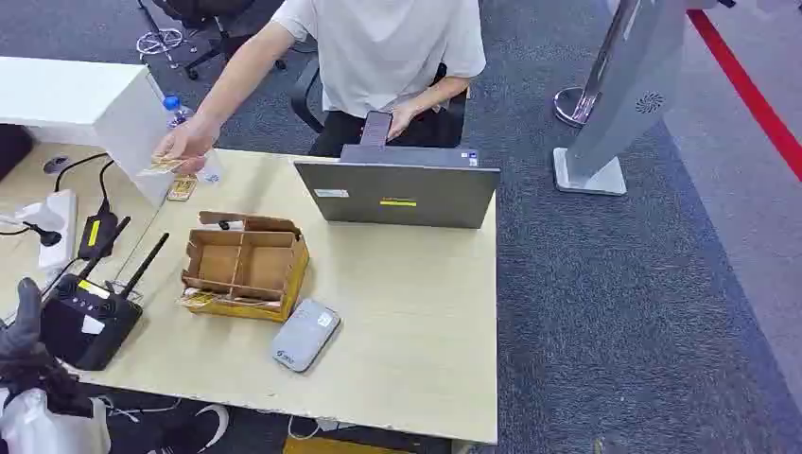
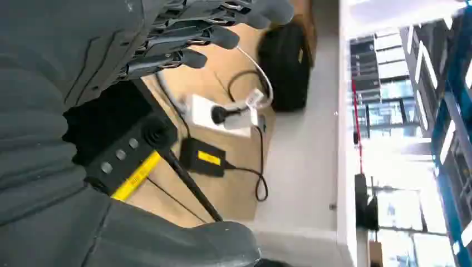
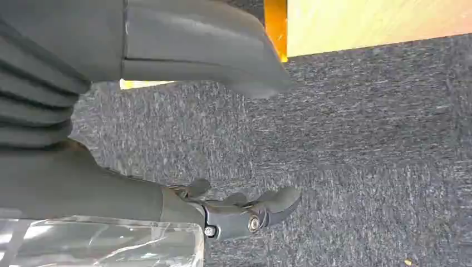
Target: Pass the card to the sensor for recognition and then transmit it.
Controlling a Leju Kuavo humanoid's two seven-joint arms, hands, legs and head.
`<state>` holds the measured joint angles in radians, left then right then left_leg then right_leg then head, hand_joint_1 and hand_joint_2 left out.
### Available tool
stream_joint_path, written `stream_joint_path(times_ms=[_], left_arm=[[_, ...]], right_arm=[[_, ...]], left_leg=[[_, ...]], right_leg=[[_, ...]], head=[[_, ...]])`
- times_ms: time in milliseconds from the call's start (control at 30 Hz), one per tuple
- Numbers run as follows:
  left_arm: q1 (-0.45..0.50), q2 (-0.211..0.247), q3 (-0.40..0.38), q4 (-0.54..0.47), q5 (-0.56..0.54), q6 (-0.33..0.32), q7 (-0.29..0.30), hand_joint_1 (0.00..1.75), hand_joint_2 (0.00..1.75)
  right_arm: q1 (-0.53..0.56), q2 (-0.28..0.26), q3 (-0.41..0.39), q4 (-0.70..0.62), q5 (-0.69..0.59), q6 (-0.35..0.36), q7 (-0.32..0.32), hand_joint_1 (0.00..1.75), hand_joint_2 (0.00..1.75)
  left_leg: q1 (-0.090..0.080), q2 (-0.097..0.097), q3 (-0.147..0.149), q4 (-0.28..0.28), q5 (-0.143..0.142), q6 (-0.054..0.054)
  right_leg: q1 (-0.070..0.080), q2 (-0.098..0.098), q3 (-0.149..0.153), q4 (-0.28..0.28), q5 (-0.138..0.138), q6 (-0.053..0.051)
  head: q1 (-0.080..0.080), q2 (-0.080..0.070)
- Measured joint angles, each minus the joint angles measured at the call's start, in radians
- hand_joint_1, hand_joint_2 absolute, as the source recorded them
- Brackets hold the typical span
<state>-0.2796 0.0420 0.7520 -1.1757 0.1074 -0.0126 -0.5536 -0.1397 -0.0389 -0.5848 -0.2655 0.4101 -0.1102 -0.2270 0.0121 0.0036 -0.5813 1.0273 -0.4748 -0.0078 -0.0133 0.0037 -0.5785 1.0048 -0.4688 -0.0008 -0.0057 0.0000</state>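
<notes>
A person seated behind the table holds a yellowish card [image 1: 165, 166] at the table's far left, and another card [image 1: 182, 188] lies on the table just below it. The grey card sensor [image 1: 305, 334] lies near the table's front edge, beside an open cardboard box [image 1: 245, 266] with compartments. My left hand [image 1: 23, 329] hovers at the table's near left corner over a black router [image 1: 85, 320], fingers [image 2: 211, 36] spread and holding nothing. My right hand [image 3: 234, 208] hangs over grey carpet beside the table's edge, fingers apart and holding nothing.
A grey laptop [image 1: 397, 192] stands at the table's far side, its back toward me. The person's other hand holds a phone [image 1: 375, 128]. A power strip [image 1: 57, 223] and a black adapter [image 1: 95, 233] with cables lie beyond the router. A grey stand [image 1: 619, 95] rises on the carpet at the right.
</notes>
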Motion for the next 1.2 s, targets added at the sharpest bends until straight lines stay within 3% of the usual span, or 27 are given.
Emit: stream_joint_path(times_ms=[1033,1067,1200], left_arm=[[-0.432,0.081,-0.674,-0.018,-0.824,0.105,0.340,0.00,1.75],[-0.446,0.083,-0.696,-0.018,-0.851,0.109,0.352,1.75,1.75],[-0.499,0.093,-0.780,-0.018,-0.949,0.136,0.398,1.75,1.75]], right_arm=[[-0.005,0.000,-0.019,0.008,0.076,-0.006,0.035,0.00,1.75],[-0.005,0.000,-0.021,0.008,0.082,-0.006,0.037,0.00,1.75],[-0.005,0.000,-0.023,0.010,0.100,-0.008,0.047,0.00,1.75]], left_leg=[[0.000,0.000,-0.001,0.001,0.003,0.001],[0.000,0.000,-0.001,0.001,0.003,0.001],[0.000,0.000,-0.001,0.001,0.003,0.001]], right_leg=[[0.000,0.001,-0.001,0.000,0.003,0.000],[0.000,0.001,-0.001,0.000,0.003,0.000],[0.000,0.000,-0.001,0.000,0.004,0.000]], head=[[0.000,0.000],[0.000,0.000],[0.000,0.000]])
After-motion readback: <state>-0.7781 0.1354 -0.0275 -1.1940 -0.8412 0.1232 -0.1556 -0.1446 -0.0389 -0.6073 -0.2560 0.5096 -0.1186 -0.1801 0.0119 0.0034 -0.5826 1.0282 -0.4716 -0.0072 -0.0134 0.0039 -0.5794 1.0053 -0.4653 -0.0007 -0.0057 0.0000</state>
